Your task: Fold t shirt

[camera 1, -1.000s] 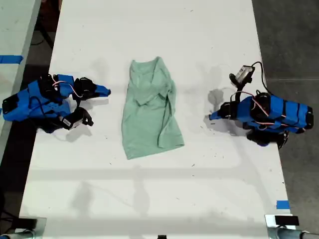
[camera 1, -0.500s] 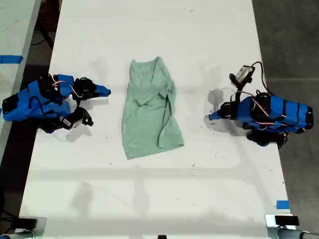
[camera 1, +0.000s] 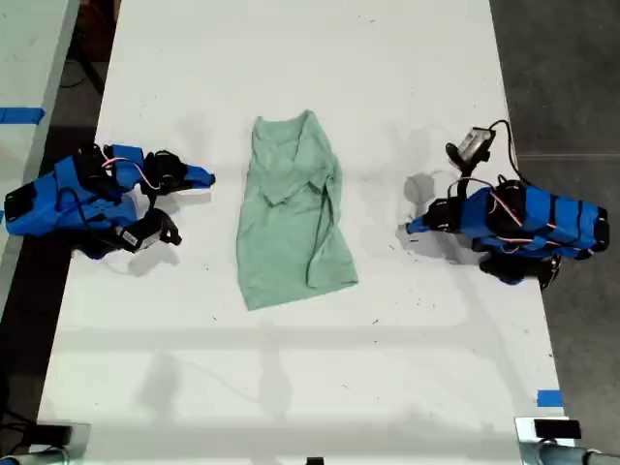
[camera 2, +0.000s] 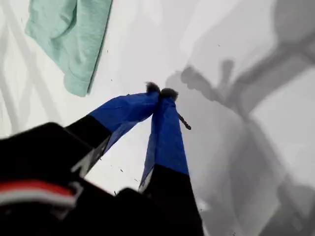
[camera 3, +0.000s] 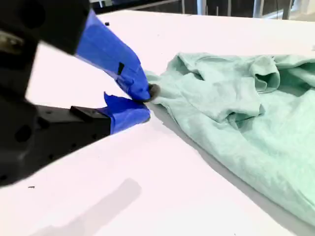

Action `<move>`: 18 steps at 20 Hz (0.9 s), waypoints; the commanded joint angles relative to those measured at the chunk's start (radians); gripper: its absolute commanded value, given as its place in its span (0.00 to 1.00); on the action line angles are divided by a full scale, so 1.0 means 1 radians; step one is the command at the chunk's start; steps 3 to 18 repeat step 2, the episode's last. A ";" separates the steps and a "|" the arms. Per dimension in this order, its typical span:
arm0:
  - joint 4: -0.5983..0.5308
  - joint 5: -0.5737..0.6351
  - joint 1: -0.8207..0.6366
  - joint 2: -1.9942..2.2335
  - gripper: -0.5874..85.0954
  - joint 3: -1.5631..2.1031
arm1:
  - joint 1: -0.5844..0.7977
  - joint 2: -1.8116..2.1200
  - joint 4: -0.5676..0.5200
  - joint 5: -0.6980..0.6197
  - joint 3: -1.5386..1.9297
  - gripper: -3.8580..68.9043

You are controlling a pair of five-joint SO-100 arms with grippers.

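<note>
Pale mint cloth, the t shirt [camera 1: 292, 213] lies crumpled on the white table [camera 1: 291, 387], between your two grippers and touching neither. Your first gripper [camera 2: 161, 92], at the exterior view's right, has its tips pressed together on nothing, the shirt's edge cut off beyond them. Your second gripper [camera 3: 143, 102], at the exterior view's left, shows jaws nearly closed and empty, just short of the shirt. You find no readable writing anywhere.
</note>
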 commanded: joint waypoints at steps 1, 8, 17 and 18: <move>-0.012 0.000 0.012 0.009 0.03 0.038 | 0.011 0.015 0.012 0.009 0.063 0.06; -0.012 0.000 0.012 0.009 0.03 0.038 | 0.011 0.015 0.012 0.009 0.063 0.06; -0.012 0.000 0.012 0.009 0.03 0.038 | 0.011 0.015 0.012 0.009 0.063 0.06; -0.012 0.000 0.012 0.009 0.03 0.038 | 0.011 0.015 0.012 0.009 0.063 0.06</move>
